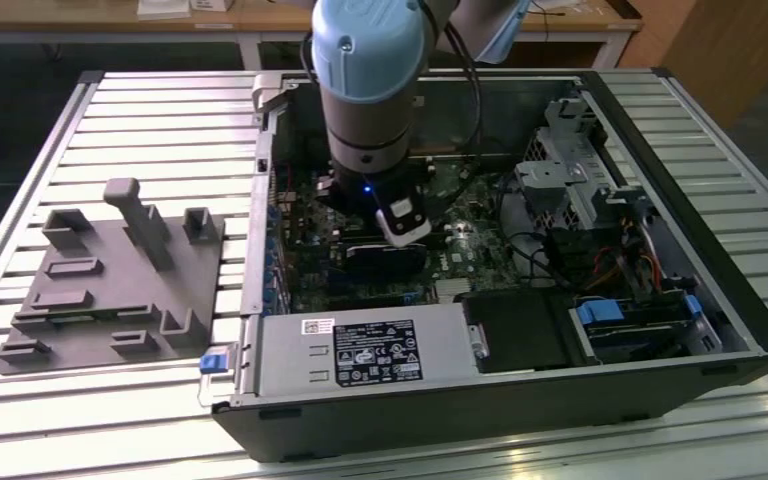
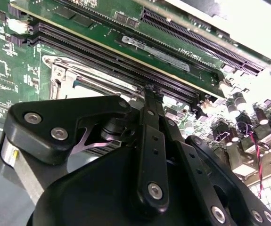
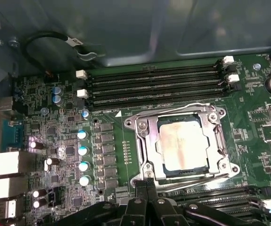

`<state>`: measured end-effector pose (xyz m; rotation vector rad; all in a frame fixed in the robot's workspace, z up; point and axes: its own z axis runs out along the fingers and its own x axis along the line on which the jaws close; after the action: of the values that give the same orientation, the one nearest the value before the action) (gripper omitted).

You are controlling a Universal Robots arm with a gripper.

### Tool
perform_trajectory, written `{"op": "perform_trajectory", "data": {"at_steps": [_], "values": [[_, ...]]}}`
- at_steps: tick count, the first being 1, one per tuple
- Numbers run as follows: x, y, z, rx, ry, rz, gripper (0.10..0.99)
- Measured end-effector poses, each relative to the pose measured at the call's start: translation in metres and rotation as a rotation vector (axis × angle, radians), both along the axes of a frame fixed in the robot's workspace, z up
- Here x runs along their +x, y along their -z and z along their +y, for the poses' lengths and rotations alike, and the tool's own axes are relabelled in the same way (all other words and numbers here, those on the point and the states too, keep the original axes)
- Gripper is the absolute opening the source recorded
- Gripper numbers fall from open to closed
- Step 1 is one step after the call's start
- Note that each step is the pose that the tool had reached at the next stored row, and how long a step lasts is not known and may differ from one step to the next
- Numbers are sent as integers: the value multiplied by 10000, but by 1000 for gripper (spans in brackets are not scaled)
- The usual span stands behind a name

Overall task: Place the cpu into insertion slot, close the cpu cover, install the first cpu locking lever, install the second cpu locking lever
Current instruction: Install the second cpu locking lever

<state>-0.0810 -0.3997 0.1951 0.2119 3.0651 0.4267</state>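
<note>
The cpu (image 3: 181,145), a small flat square chip with a pale silver-beige metal face, lies face up in the insertion slot (image 3: 147,148), the square silver-rimmed motherboard socket, with the cpu cover (image 3: 220,136), a thin silver frame plate with a square cut-out, lying down around it so that the chip shows through the opening. Judged from its look, the chip is light, rigid and smooth-faced, fragile on its hidden contact side, and best taken by two opposite edges, never pressed on one corner. Being square, it has no evident long axis; its face points straight up out of the board, and its edges run parallel to the long black memory slots (image 3: 154,87) at 12 o'clock of the socket in the first wrist view. A thin wire lever (image 3: 192,176) runs along the socket edge at 6 o'clock. The black gripper (image 3: 147,182) stands at that same edge, its tips drawn together to a narrow point just beside the lever; whether they pinch the wire cannot be told. In the exterior view the arm (image 1: 364,90) reaches down into the open black computer case (image 1: 491,400) on a slatted metal table (image 1: 157,110).
</note>
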Motion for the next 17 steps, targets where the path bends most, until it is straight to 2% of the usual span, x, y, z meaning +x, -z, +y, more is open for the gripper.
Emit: {"op": "perform_trajectory", "data": {"at_steps": [6,17], "values": [[-8,25,-7,197,0,0,106],[-40,59,-11,228,0,1,106]]}}
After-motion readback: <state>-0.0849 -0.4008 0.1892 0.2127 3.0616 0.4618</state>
